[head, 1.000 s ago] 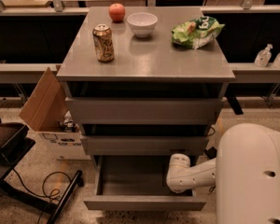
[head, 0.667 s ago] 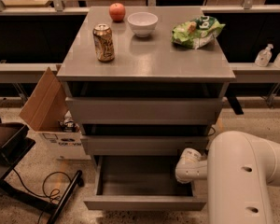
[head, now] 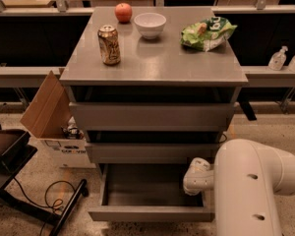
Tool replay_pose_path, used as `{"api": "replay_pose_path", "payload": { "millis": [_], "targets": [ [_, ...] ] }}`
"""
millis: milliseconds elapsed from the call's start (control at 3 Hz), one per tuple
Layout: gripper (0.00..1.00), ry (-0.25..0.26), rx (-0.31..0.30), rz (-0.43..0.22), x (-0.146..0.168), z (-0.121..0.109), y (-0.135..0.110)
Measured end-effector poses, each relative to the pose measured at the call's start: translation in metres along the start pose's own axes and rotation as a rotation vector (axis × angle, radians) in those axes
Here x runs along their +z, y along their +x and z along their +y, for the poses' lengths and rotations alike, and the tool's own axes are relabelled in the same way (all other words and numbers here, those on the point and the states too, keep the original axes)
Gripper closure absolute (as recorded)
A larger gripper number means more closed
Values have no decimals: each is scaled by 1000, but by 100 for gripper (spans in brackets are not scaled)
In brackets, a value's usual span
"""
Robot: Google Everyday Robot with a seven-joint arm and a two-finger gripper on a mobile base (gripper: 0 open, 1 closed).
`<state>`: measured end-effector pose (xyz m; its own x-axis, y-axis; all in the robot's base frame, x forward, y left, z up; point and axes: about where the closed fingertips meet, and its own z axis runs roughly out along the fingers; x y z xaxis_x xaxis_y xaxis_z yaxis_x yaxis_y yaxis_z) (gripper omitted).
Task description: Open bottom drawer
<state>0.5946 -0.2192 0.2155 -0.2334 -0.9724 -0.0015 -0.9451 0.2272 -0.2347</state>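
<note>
Bottom drawer out, gripper low at its right side

The bottom drawer (head: 147, 214) stands well forward of the upper drawers (head: 152, 116), its shallow tray exposed, so the opening looks largely done. The gripper (head: 197, 175) sits at the tray's right side, just under the upper drawers. That is probably because the handle-less front offers only its edges to pull, though whether it is clenched or released I cannot tell. The can (head: 109, 44) and bowl (head: 150, 24) stand upright on the desk (head: 157, 68) — well apart from the work below.
</note>
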Motion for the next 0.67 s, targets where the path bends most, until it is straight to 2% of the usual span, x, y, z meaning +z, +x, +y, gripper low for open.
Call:
{"api": "replay_pose_path", "payload": {
  "millis": [333,667],
  "targets": [
    [100,-65,20,-10,37,23,-1],
    [100,-137,52,-1,54,63,14]
  ]
}}
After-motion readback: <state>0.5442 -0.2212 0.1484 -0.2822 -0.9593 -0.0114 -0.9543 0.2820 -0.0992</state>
